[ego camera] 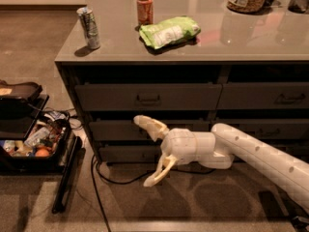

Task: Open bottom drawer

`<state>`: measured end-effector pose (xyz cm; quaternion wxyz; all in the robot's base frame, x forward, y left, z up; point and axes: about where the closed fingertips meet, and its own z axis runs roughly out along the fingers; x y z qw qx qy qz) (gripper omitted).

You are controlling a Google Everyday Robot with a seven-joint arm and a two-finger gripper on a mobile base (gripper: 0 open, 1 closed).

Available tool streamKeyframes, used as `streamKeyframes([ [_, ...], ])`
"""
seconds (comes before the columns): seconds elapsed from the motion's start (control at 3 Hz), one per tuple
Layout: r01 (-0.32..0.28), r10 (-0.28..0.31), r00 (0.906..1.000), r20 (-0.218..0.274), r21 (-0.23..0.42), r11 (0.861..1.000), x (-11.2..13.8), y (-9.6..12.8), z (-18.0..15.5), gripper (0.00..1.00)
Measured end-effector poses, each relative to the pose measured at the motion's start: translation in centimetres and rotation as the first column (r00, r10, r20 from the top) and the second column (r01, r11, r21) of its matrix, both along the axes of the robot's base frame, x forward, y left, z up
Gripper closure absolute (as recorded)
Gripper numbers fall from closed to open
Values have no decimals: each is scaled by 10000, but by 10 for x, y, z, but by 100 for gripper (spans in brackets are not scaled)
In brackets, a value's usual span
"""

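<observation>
Dim warm light falls from above; glare streaks the countertop [217, 42] at upper right, shadow fills its overhang, and the pale gripper [142, 151] at lower centre shines brightest.
</observation>
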<state>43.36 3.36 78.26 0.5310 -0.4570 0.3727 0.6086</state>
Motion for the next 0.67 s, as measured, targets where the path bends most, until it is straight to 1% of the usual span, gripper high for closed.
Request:
streamKeyframes([
  [0.33,542,-481,9970,608,-1033,9932,4,14,11,0],
  [0.67,545,-483,9970,608,-1033,9932,4,14,11,0],
])
